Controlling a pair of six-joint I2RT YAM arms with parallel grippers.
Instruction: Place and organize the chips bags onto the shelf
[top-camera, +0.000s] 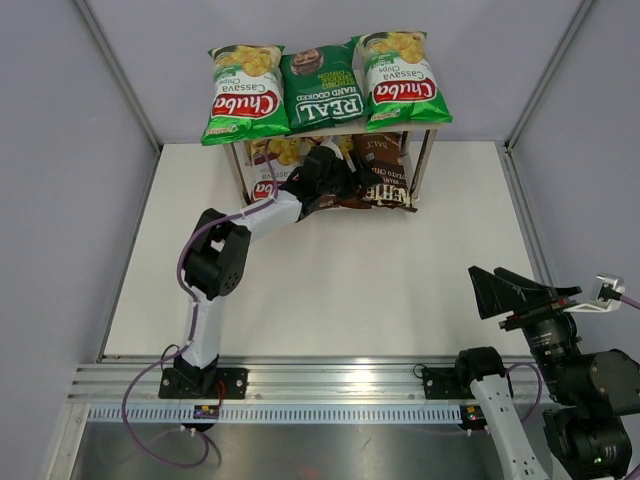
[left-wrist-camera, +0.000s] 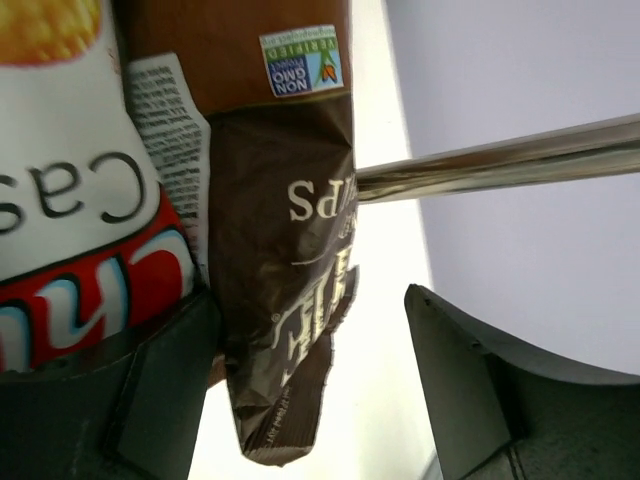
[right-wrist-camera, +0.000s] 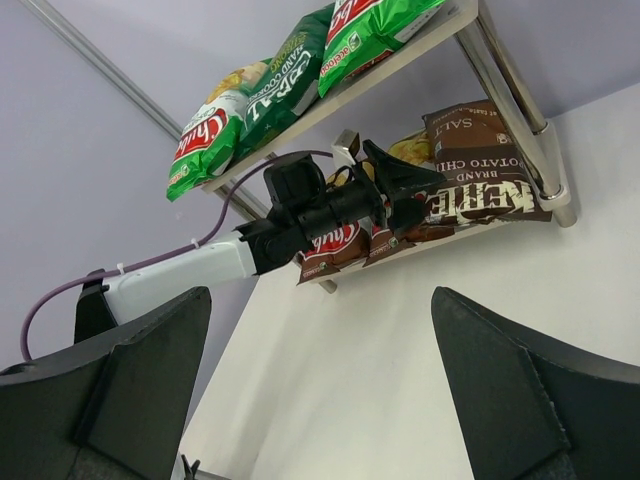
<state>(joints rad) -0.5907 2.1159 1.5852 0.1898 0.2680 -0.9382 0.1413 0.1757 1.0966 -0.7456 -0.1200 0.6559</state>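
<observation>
The shelf (top-camera: 428, 165) stands at the table's far side. Its top board carries a light-green Chuba bag (top-camera: 245, 95), the dark-green REAL bag (top-camera: 322, 85) and a second light-green Chuba bag (top-camera: 400, 80). On the lower board lie a brown Chuba bag (top-camera: 265, 172) and the dark-brown Kettle bag (top-camera: 388, 183). My left gripper (top-camera: 335, 180) reaches into the lower tier and is open. The Kettle bag's crimped end (left-wrist-camera: 285, 330) hangs between its jaws, close to the left finger (left-wrist-camera: 150, 390) and well apart from the right finger (left-wrist-camera: 470, 380). My right gripper (top-camera: 510, 290) is open and empty near the front right.
A shiny shelf leg (left-wrist-camera: 500, 160) crosses behind the left gripper. Another brown Chuba bag (right-wrist-camera: 385, 245) lies beside the first (right-wrist-camera: 335, 250) on the lower board. Grey walls enclose the white table (top-camera: 330, 300) on three sides. A metal rail (top-camera: 330, 385) runs along the near edge.
</observation>
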